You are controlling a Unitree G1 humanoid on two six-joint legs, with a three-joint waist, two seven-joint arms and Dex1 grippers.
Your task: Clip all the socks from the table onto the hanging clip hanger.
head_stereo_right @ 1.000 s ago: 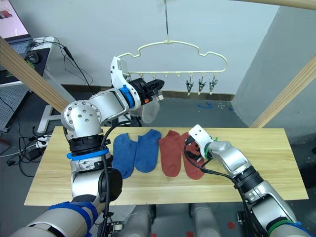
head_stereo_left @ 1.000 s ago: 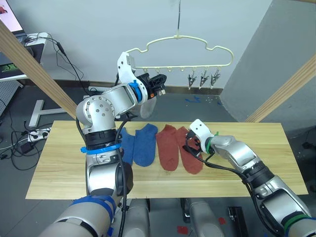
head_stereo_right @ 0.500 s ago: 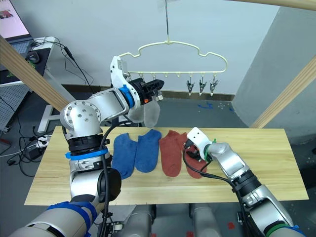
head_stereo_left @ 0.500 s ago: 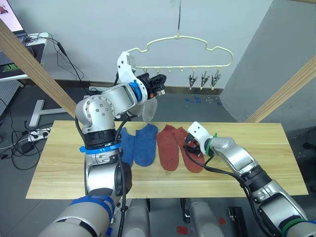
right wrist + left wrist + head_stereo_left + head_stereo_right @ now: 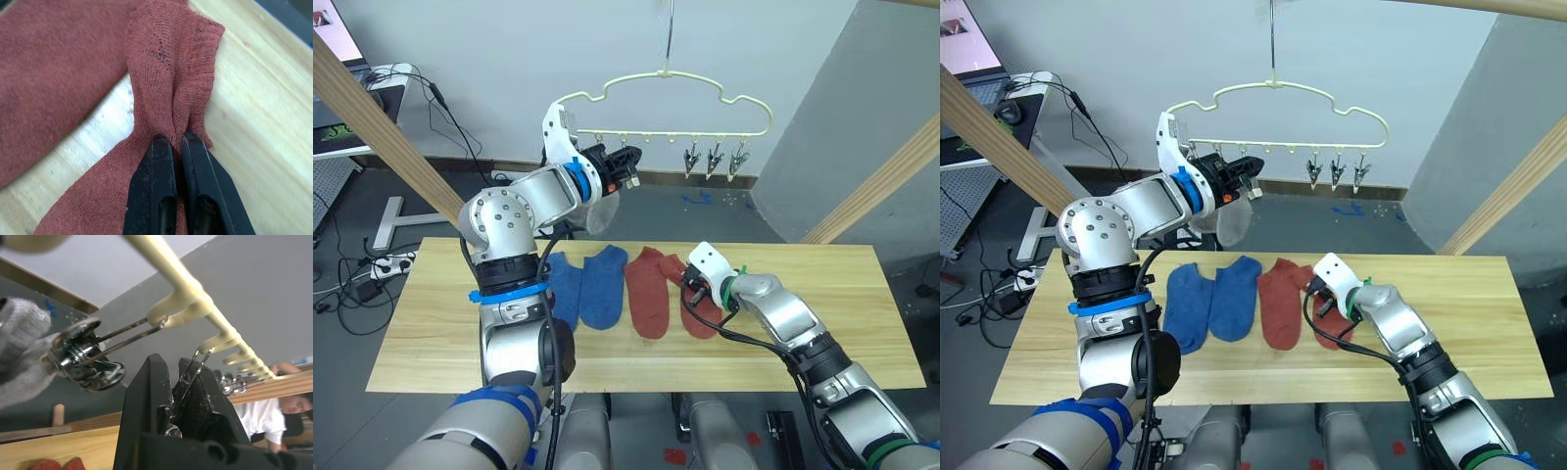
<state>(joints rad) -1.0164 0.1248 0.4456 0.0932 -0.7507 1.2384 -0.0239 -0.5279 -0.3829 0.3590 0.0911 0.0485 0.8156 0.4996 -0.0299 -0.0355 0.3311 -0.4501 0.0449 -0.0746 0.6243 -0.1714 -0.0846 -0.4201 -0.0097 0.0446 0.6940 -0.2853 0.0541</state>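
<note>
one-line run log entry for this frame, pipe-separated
left gripper shut on hanger clip, grey sock hanging on clip beside | right gripper pinching rust-red sock on table | blue socks flat

Matt black fingers (image 5: 168, 161) of the right gripper are pinching a nubbly rust-red knit sock (image 5: 166, 73) lying on pale grained wood table (image 5: 254, 122), while beyond the left fingers shiny metal clips (image 5: 85, 357) are hanging from smooth cream clip hanger (image 5: 190, 298).
</note>
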